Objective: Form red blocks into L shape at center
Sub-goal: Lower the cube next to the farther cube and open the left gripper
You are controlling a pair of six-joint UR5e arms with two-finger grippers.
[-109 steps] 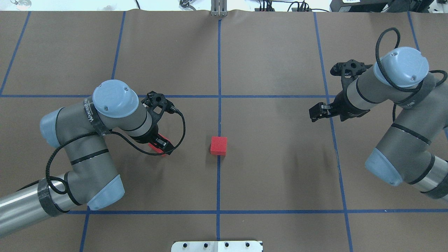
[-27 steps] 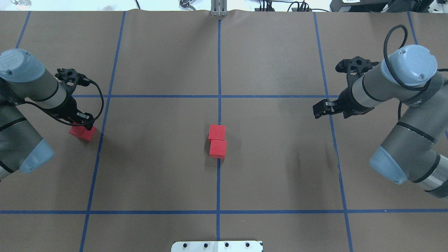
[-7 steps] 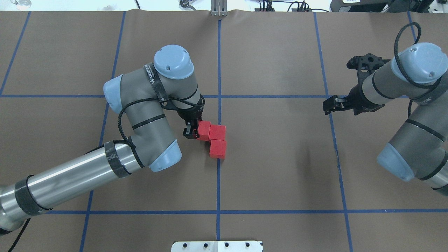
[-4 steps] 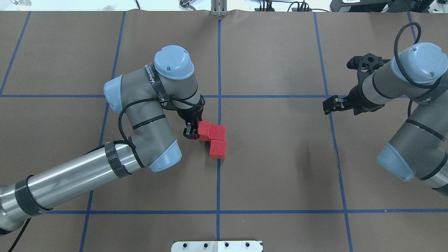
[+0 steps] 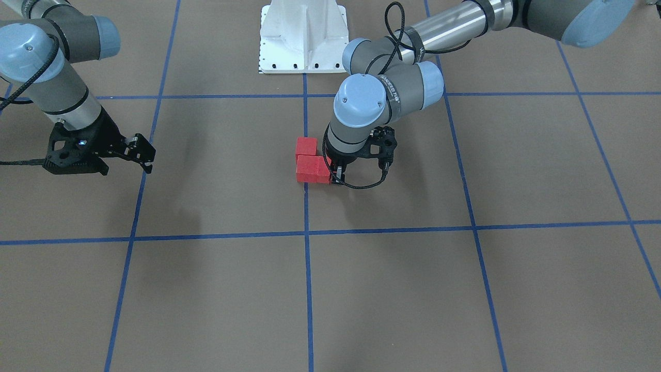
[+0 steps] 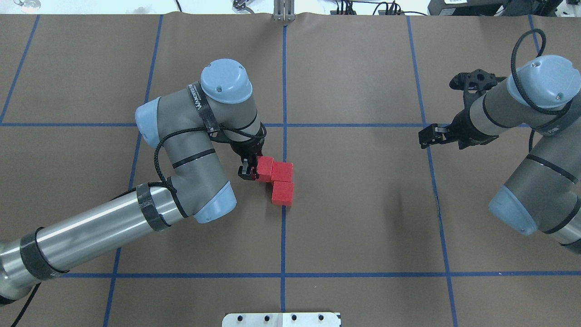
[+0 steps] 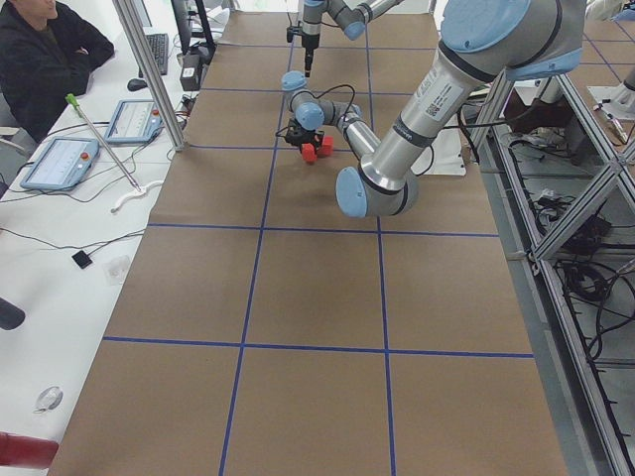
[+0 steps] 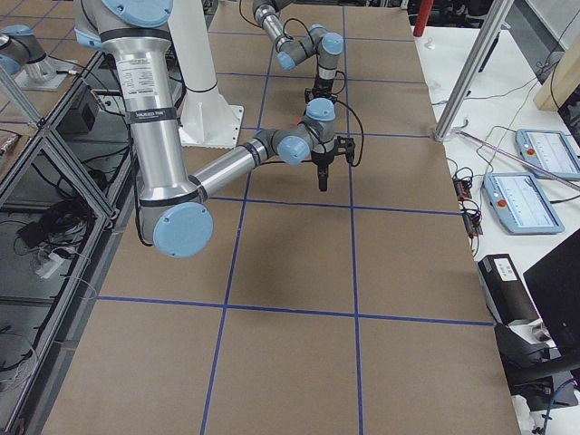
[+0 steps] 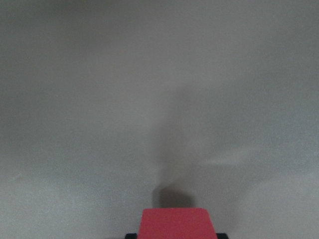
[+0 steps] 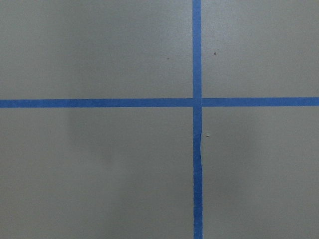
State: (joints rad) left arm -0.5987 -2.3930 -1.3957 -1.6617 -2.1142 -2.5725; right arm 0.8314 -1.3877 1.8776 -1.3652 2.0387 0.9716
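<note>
Three red blocks lie together at the center (image 6: 317, 190), astride the middle vertical tape line. One block (image 6: 283, 192) is nearest the robot, one (image 6: 282, 171) touches it just beyond, and a third (image 6: 265, 167) sits against that one's left side, making an L. In the front view they show as (image 5: 307, 146), (image 5: 308, 168) and a sliver (image 5: 325, 175). My left gripper (image 6: 248, 169) is shut on the third block, low at the floor; the block shows between its fingers in the left wrist view (image 9: 174, 224). My right gripper (image 6: 425, 138) hangs open and empty far to the right.
The white robot base (image 6: 281, 319) is at the near edge, but at the far edge in the front view (image 5: 302, 36). Blue tape lines (image 6: 283, 236) grid the brown floor. An operator (image 7: 40, 50) sits beside a side bench with tablets (image 7: 64, 159).
Since 3.8 s ago my left arm has carried the third block from the far left to the pair at center. Over the last second nothing has visibly moved.
</note>
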